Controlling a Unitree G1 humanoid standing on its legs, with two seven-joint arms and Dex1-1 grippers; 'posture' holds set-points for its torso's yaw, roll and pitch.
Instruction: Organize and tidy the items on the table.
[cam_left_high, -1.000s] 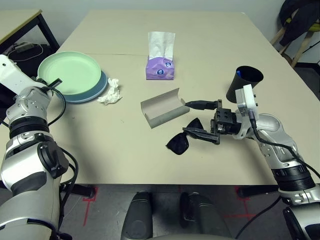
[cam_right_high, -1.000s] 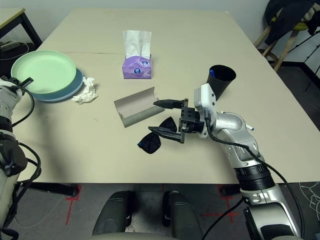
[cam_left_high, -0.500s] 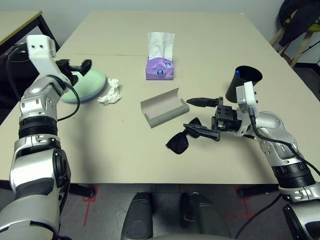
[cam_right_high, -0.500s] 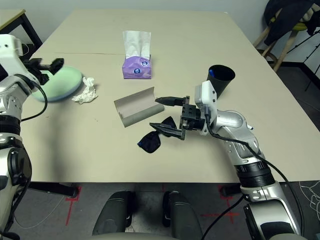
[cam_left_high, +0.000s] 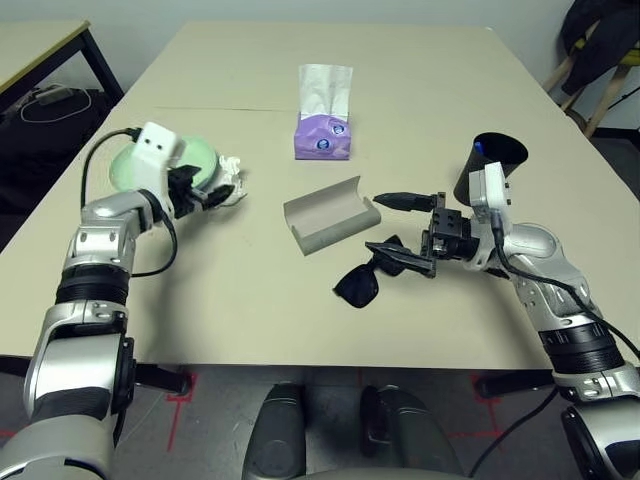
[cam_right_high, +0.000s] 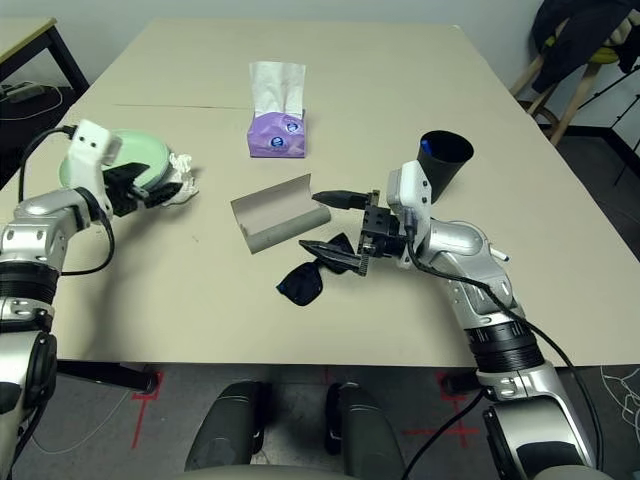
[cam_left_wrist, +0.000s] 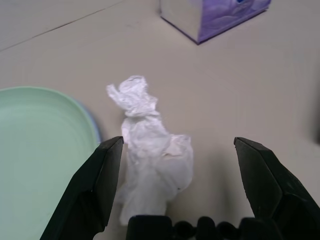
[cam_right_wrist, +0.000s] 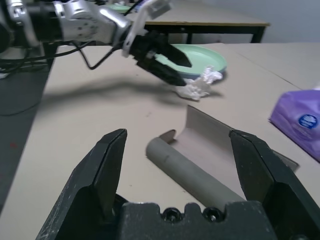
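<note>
A crumpled white tissue (cam_left_wrist: 150, 160) lies on the beige table (cam_left_high: 230, 300) beside the stacked plates, mint green (cam_left_high: 125, 165) on pale blue. My left gripper (cam_left_high: 212, 192) is open, low over the table, its fingers (cam_left_wrist: 95, 190) on either side of the tissue without closing on it. The grey glasses case (cam_left_high: 330, 213) lies open mid-table, with the black sunglasses (cam_left_high: 358, 285) just in front of it. My right gripper (cam_left_high: 395, 232) is open and holds nothing; it points at the case (cam_right_wrist: 200, 160), its lower finger over the sunglasses. A black cup (cam_left_high: 490, 165) stands behind the right wrist.
The purple tissue box (cam_left_high: 323, 125) stands behind the case, short of the table's seam. A dark-legged side desk (cam_left_high: 40, 50) is at the far left and a chair with dark clothing (cam_left_high: 600, 40) at the far right. Bare tabletop lies along the front edge.
My left arm swung from the plates' left rim, over them, down to the tissue, and its gripper opened. The right gripper has barely moved.
</note>
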